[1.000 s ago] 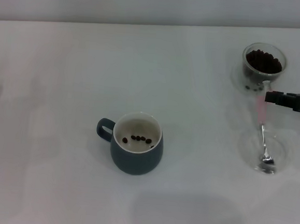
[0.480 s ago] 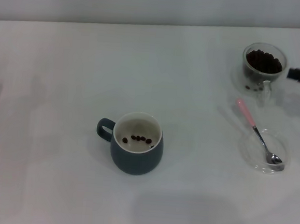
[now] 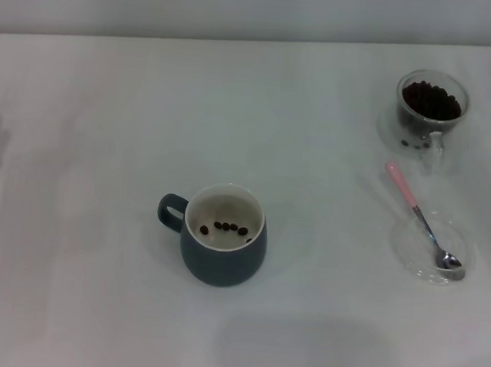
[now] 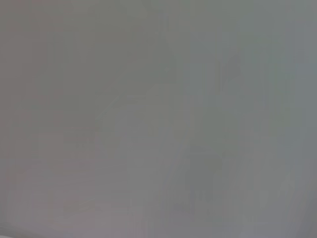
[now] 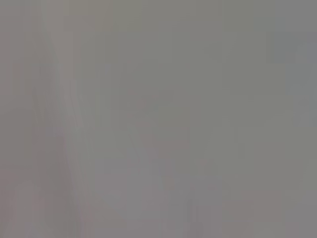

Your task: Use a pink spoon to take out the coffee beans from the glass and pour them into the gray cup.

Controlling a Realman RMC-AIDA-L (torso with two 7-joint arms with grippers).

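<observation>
The white table [image 3: 106,121] spreads out below me. On it, toward the near middle, stands the gray cup [image 3: 221,254], handle pointing to my left, with a few coffee beans [image 3: 223,227] lying on its cream bottom. Well apart, far off on my right, the glass [image 3: 431,111] is upright and holds a dark heap of beans. Nearer me on that side lies a clear saucer [image 3: 410,247]; the pink spoon [image 3: 423,224] rests with its metal bowl in it and its pink handle angled toward the glass. Neither of my grippers is in sight, so I cannot tell how open they are; nothing holds the spoon.
</observation>
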